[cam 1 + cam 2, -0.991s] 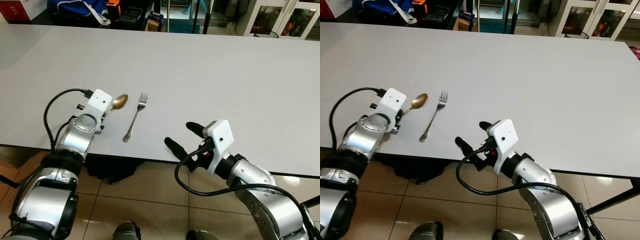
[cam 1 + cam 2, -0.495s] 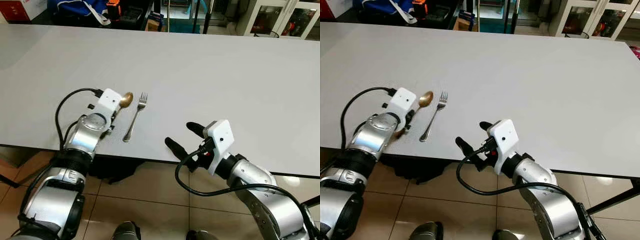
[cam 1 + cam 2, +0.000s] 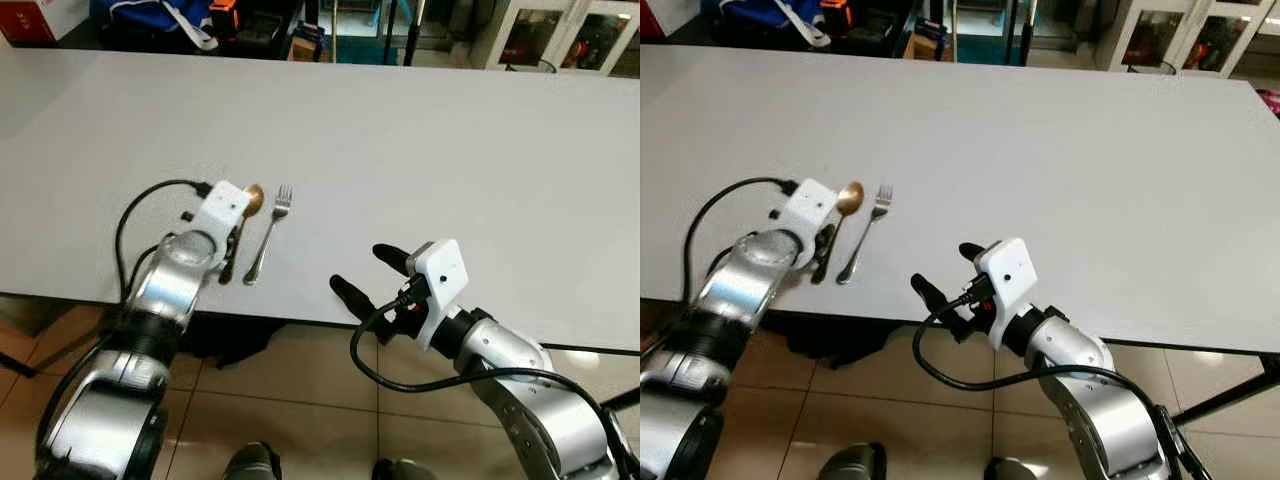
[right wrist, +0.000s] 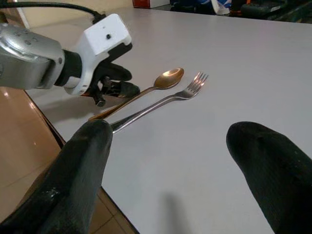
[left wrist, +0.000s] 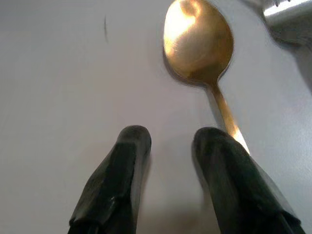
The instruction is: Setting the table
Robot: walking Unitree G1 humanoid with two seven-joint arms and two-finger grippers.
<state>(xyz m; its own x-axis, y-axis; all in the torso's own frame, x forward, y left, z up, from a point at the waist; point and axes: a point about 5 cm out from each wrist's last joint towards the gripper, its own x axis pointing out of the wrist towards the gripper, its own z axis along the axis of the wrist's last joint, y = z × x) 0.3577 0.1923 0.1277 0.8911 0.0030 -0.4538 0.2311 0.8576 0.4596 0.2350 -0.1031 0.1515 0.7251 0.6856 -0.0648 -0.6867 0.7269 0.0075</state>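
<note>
- Right now the spoon [image 3: 250, 203] lies flat on the tabletop [image 3: 430, 150] near its front edge, toward the robot's left, bowl pointing to the far edge and handle running back toward the front edge.
- Just beside the spoon, on the side away from the left arm, a fork [image 3: 267, 236] lies almost parallel to it, tines toward the far edge; the two handles run close together, and whether they touch I cannot tell.
- The left gripper [image 5: 168, 146] sits low over the spoon's handle, its fingers [image 5: 127, 151] a narrow gap apart and holding nothing; in the left wrist view the handle runs under one finger, not between the two.
- Judging by that, the step in hand is lining the spoon up next to the fork. To do it well, move the fingers sideways until the handle lies in the gap, or press lightly and slide it, keeping well off the fork so it stays straight.
- Any lift should be small and level; a thin handle flat on a smooth top is likely to slip or pivot.
- The right gripper [image 3: 365, 275] hovers at the front edge, well apart from the cutlery, fingers spread wide and empty.
</note>
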